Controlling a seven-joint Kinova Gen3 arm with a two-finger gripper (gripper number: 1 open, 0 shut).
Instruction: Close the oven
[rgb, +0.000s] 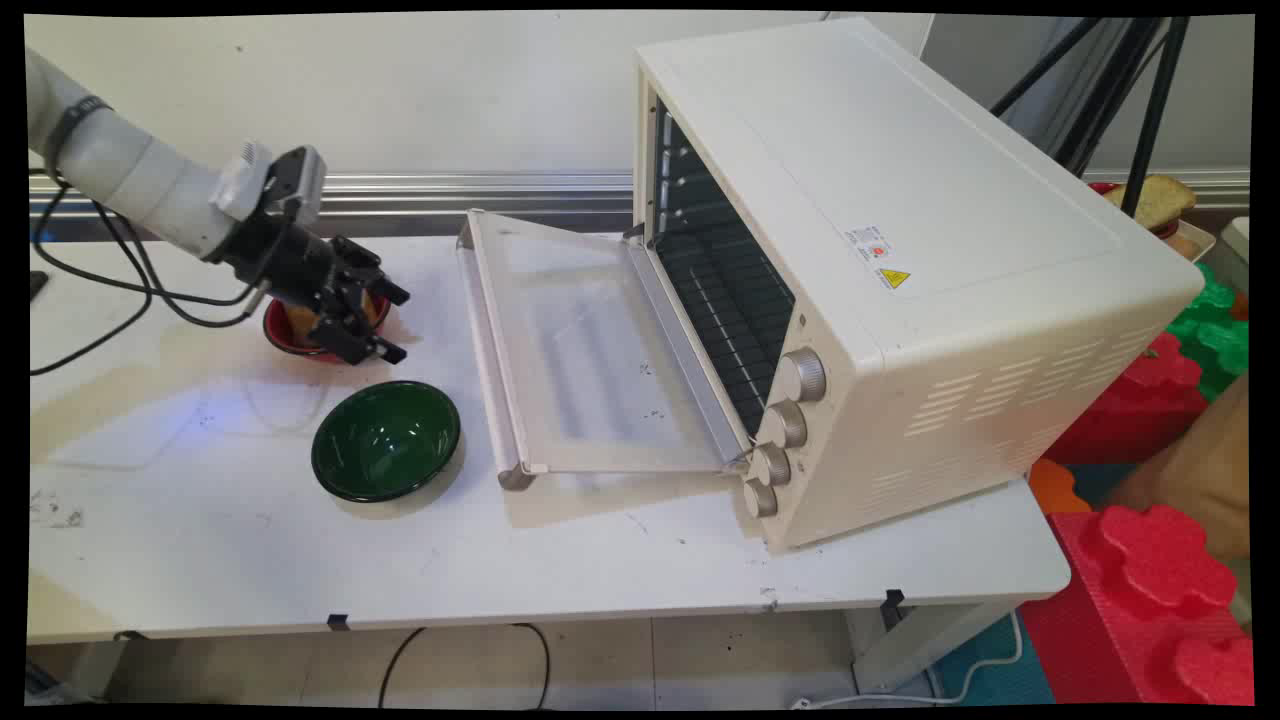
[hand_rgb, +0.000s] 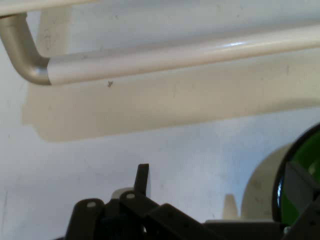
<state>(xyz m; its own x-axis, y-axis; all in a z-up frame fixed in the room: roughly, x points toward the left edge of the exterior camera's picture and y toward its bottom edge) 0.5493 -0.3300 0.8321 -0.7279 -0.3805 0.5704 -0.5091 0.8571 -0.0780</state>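
Note:
My black gripper (rgb: 397, 325) hangs low over the table's left side with its fingers spread apart and nothing between them. It is right above the right rim of a small red bowl (rgb: 283, 338) that holds something tan-orange (rgb: 301, 321). A dark green bowl (rgb: 386, 440) stands empty just in front of it. In the hand view my gripper (hand_rgb: 220, 192) points at bare table, with the green bowl (hand_rgb: 305, 165) at the right edge and the oven door's handle (hand_rgb: 165, 57) across the top.
A cream toaster oven (rgb: 900, 250) fills the table's right half, its glass door (rgb: 590, 350) folded flat onto the table toward the bowls. Black cables (rgb: 120, 290) trail from the arm at the left. Red and green foam blocks (rgb: 1160, 560) lie off the table's right end.

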